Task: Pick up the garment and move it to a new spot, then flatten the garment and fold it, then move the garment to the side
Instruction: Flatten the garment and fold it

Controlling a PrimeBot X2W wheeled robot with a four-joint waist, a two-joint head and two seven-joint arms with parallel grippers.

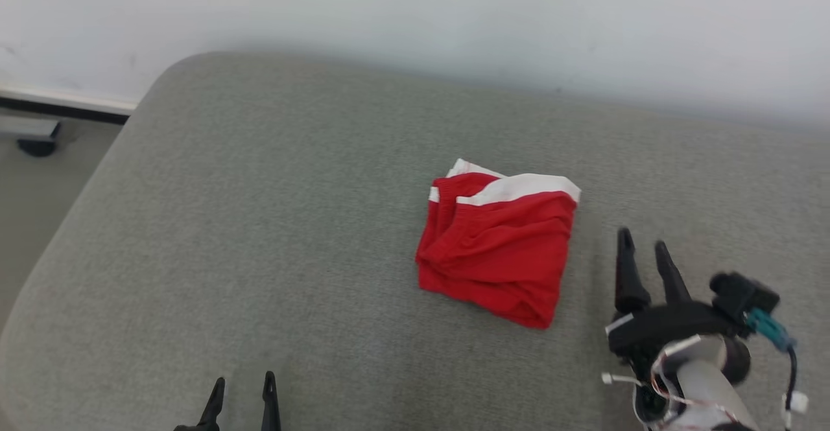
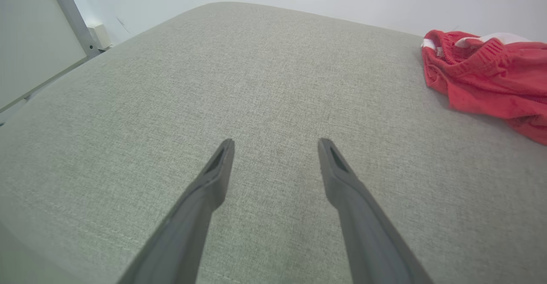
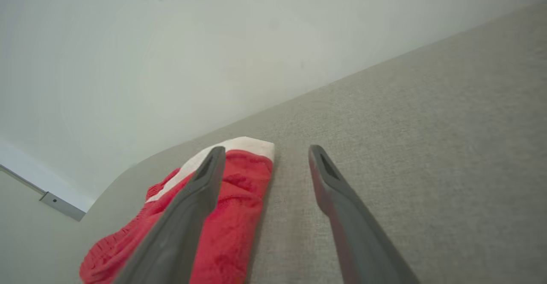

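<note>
Red garment (image 1: pixel 498 249), white-banded, lies folded; left gripper (image 1: pixel 244 380) and right gripper (image 1: pixel 642 239) gape empty.

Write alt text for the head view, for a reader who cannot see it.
A folded red garment with a white waistband lies on a grey cushion. The right gripper, open, stands right of it without touching; the left gripper, open, shows at the bottom edge.

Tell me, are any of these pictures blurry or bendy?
Left wrist view: jaws soft and stretched by the wide lens, shorts sharper. Right wrist view: jaws blurry up close, cushion edge tilted. Head view: even light, no glare, faint shadow by the shorts.
</note>
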